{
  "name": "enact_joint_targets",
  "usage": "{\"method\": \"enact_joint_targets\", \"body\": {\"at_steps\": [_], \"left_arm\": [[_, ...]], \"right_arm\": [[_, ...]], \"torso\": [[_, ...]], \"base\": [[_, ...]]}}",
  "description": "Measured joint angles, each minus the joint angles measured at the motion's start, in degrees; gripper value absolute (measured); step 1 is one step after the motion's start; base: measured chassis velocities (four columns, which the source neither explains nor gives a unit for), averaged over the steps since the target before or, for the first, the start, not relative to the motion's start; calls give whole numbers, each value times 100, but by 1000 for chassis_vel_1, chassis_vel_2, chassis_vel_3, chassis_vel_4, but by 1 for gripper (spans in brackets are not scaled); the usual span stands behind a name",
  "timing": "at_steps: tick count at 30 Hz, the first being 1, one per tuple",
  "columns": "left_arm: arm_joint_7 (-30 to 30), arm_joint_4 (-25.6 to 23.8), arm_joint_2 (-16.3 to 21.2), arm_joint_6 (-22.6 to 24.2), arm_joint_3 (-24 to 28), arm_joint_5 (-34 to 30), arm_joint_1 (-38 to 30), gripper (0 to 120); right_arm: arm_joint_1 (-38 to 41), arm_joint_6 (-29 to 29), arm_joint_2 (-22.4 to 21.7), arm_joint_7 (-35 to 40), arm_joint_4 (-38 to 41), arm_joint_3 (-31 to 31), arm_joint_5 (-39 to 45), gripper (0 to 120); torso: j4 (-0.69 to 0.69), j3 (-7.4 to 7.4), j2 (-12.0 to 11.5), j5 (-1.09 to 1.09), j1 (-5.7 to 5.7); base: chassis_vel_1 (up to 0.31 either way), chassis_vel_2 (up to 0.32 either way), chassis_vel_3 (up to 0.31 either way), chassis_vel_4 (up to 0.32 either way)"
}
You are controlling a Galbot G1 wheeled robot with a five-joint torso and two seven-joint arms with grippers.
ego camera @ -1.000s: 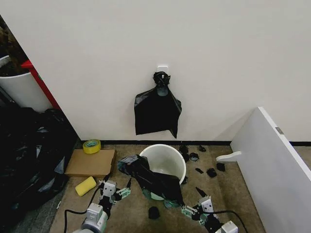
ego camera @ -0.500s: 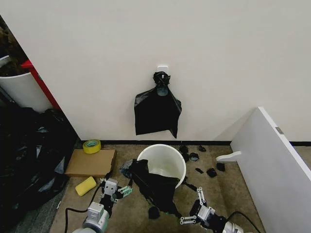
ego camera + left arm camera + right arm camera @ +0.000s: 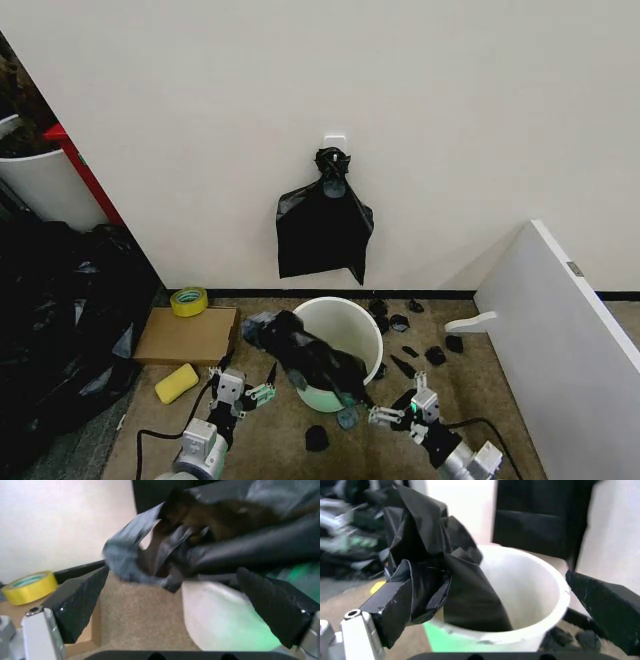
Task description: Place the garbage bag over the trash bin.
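Garbage bag (image 3: 312,357): thin black plastic film, crinkled, glossy. Trash bin (image 3: 356,325): smooth white moulded plastic, pale green tint low on the wall. Floor (image 3: 500,390): rough matt brown carpet. Tape roll (image 3: 188,301): glossy yellow. Box (image 3: 187,336): matt brown cardboard. Sponge (image 3: 177,383): matt yellow foam. Wall (image 3: 450,120): smooth matt white.

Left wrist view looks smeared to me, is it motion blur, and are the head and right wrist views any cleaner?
Left wrist view: yes, the garbage bag is streaked and soft, as is the trash bin below it. Right wrist view: bag and bin rim read crisply, but the far background is blurred. Head view: evenly lit and sharp; left gripper and right gripper both open near the bin.
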Motion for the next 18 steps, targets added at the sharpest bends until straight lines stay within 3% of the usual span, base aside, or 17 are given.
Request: {"method": "enact_joint_targets", "body": {"at_steps": [6, 7, 10, 18], "left_arm": [[35, -44, 20, 0, 32, 17, -12, 100], [100, -126, 79, 19, 62, 24, -79, 100], [153, -163, 129, 52, 87, -4, -136, 100], [531, -163, 226, 45, 292, -746, -447, 99]], "right_arm": [[-3, 210, 2, -228, -63, 34, -166, 100], [8, 671, 45, -545, -205, 78, -537, 100], [4, 875, 81, -588, -270, 72, -745, 100], [109, 1024, 140, -485, -382, 55, -855, 100]], "torso": [[0, 0, 0, 0, 0], [0, 0, 0, 1, 0], [-1, 0, 0, 0, 0], [0, 0, 0, 1, 0]], "base": [[0, 0, 0, 0], [0, 0, 0, 0], [0, 0, 0, 0], [0, 0, 0, 0]]}}
